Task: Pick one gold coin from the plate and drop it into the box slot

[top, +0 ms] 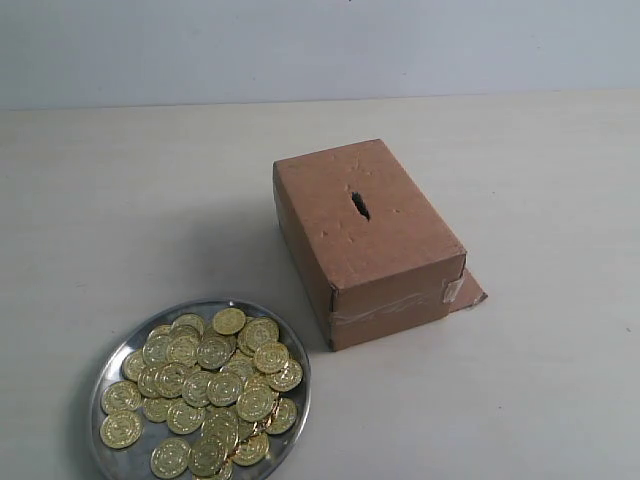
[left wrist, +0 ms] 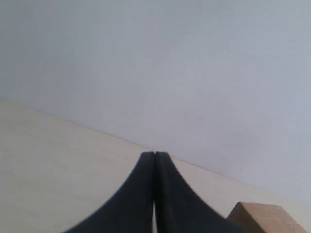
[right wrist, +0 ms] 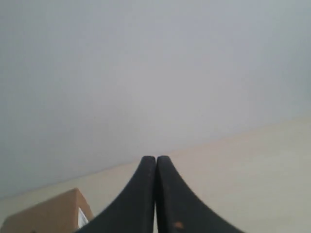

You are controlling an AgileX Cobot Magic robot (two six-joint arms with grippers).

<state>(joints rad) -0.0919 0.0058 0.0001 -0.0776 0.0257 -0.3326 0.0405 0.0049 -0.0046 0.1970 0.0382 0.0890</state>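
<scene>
The table [top: 120, 180] carries the box [top: 400, 270] lying flat, I judge so its slot [top: 359, 205] faces up; the plate [top: 112, 365] sits near its taped end, keeping my carry short. My left gripper [left wrist: 154, 160] and right gripper [right wrist: 156, 162] are both pinched closed, empty. The gold coins [top: 205, 385] heap on the plate; the slot is unobstructed

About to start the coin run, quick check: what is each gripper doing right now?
Left gripper: closed, holding nothing.
Right gripper: closed, holding nothing.
</scene>
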